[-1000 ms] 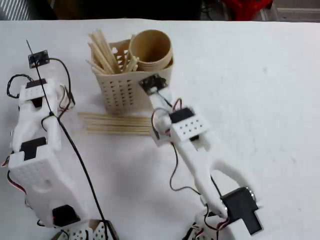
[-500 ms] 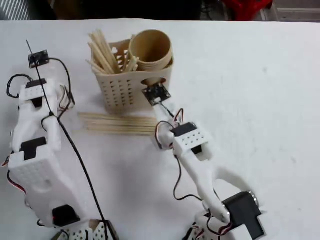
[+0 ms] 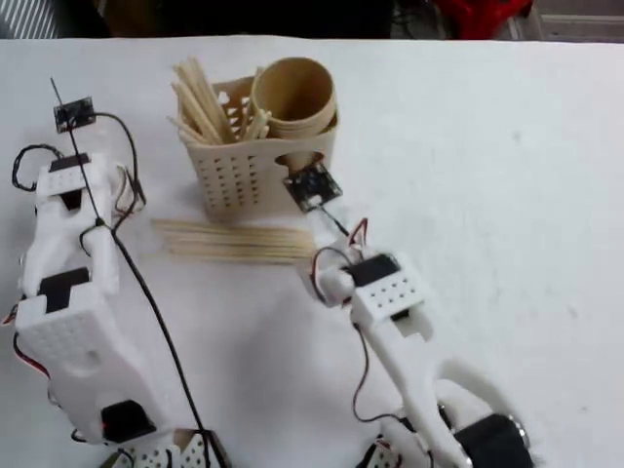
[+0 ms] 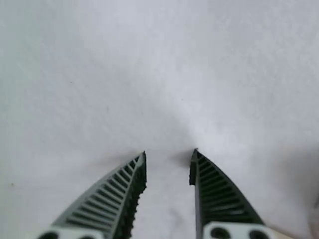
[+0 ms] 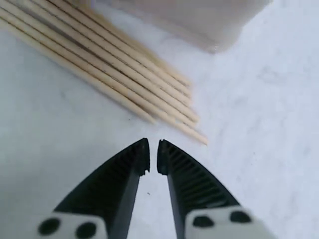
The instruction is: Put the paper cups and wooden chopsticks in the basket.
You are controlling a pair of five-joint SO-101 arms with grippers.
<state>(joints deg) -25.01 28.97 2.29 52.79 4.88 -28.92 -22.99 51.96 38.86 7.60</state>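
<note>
- Right gripper: jaws nearly closed on nothing, just short of the tips of the loose pale wooden chopsticks.
- Left gripper: jaws apart, empty, over the white table.
- Near the table's far edge, the white perforated plastic basket holds stacked tan paper cups and upright chopsticks; the loose bundle beside it is not yet in.

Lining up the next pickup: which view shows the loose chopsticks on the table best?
High view: the loose chopsticks lie full length before the basket, one end by the right arm. Right wrist view shows their tips, close beyond the right hand. Left wrist view faces tabletop.
</note>
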